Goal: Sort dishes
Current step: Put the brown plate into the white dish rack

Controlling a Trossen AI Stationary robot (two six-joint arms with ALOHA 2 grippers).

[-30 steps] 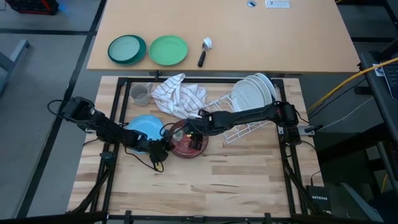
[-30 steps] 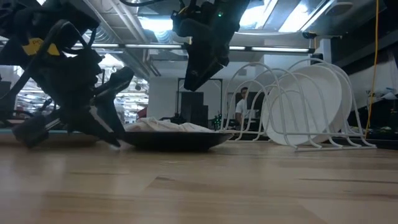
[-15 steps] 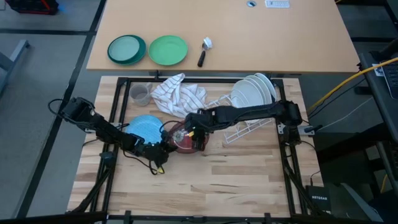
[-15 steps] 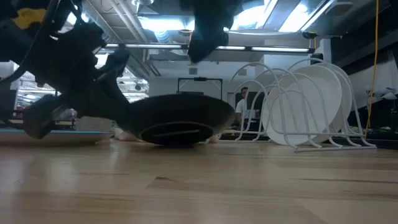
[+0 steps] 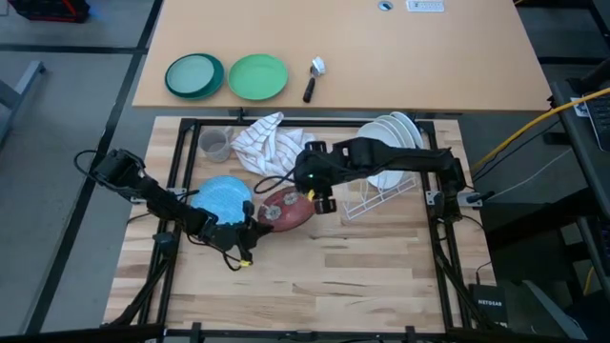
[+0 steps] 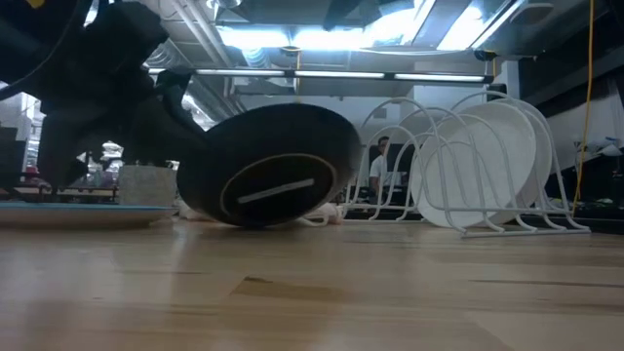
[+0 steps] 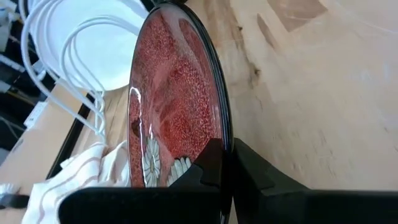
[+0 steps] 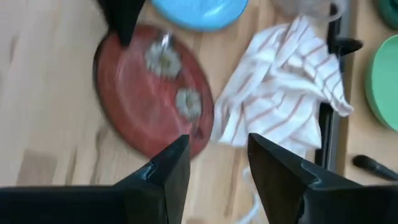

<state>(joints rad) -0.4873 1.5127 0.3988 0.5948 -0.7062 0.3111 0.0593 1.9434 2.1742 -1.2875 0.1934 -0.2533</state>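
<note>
The dark red plate with pale flower marks [image 5: 286, 208] stands tipped up on the table, its dark underside [image 6: 268, 166] toward the near edge. My left gripper [image 5: 255, 222] is shut on its rim. My right gripper [image 8: 217, 168] is open and empty, raised above the red plate's far right side [image 5: 321, 197]. The light blue plate [image 5: 221, 195] lies flat to the left of the red one. White plates [image 5: 391, 141] stand on edge in the wire rack [image 5: 374, 195]. My left gripper pinches the red plate's rim [image 7: 225, 138] between its two fingers, one finger on the flowered face [image 7: 208, 163] and one on the underside [image 7: 252, 171]. It comes in low from the table's left. The plate is steeply tilted, its lower edge [image 6: 244, 222] at the table top.
A striped cloth [image 5: 272, 143] lies behind the red plate, with a small grey cup [image 5: 214, 145] to its left. Two green plates [image 5: 194, 76] [image 5: 257, 76] and a brush [image 5: 312, 78] lie on the far table. Bare wood [image 5: 334, 276] spans the near half.
My left gripper has tipped the red plate from lying flat to standing steeply, the held rim raised and the lower edge staying by the table. My right gripper has risen off the plate and gone a little toward the table's right.
</note>
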